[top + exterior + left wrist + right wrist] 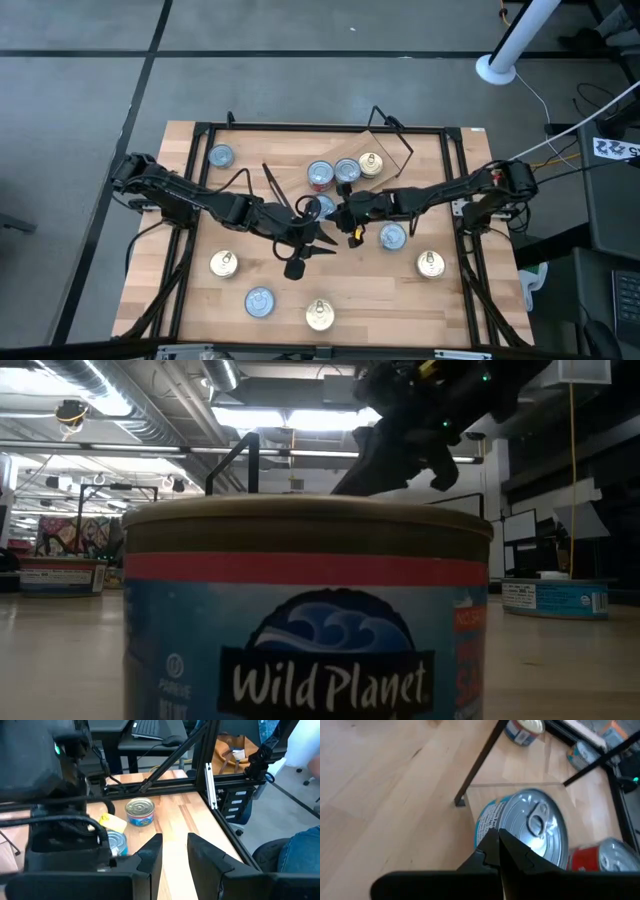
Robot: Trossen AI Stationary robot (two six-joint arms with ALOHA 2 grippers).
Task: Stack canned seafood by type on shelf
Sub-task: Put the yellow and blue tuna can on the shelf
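Hanging low over the middle of the table, the right gripper (499,851) has its two fingers pressed tight together and holds nothing. Its tip is just above a blue tin (525,832) with a silvery top, maybe to push it, because shut fingers cannot grab. That tin sits on the shelf (515,775), a light plank with thin black wire legs, and a red tin (600,865) stands right beside it. The left gripper (175,857) is close by, its fingers a little apart with nothing between them; it looks like it is waiting. More tins lie around the table (360,290), some blue, some gold, well apart from both grippers.
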